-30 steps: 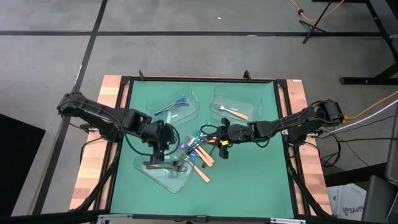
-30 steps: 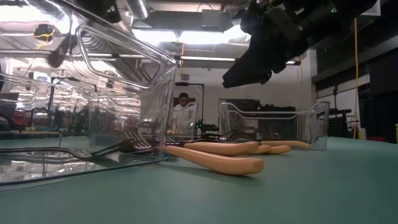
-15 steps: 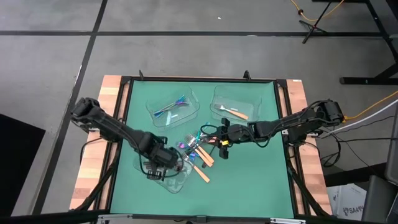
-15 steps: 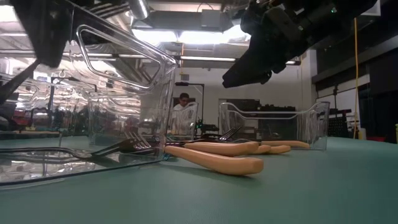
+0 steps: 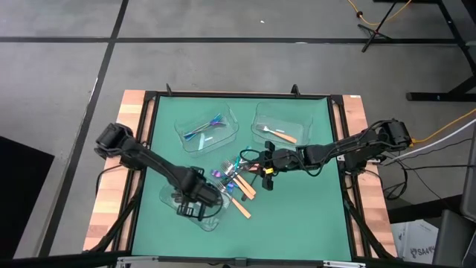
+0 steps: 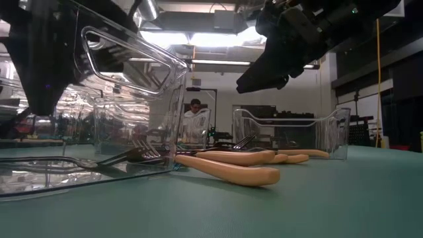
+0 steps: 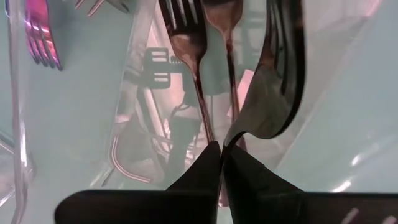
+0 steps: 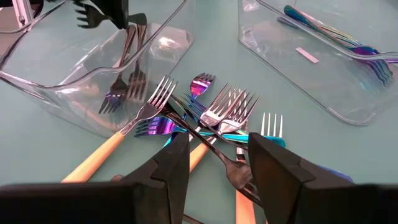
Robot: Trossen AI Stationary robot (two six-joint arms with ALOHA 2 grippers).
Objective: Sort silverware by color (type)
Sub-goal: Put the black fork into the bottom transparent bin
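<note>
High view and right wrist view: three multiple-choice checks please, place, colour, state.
1. The left gripper is over: A the near clear tray; B the far-left tray; C bare mat.
2. Forks in the far-left tray are: A orange-handled; B iridescent; C black.
3. The right gripper's fingers are: A shut on a fork; B open; C hidden.
A, it hangs within that tray's outline; B, iridescent forks lie there; B, a gap shows between them above the pile.
</note>
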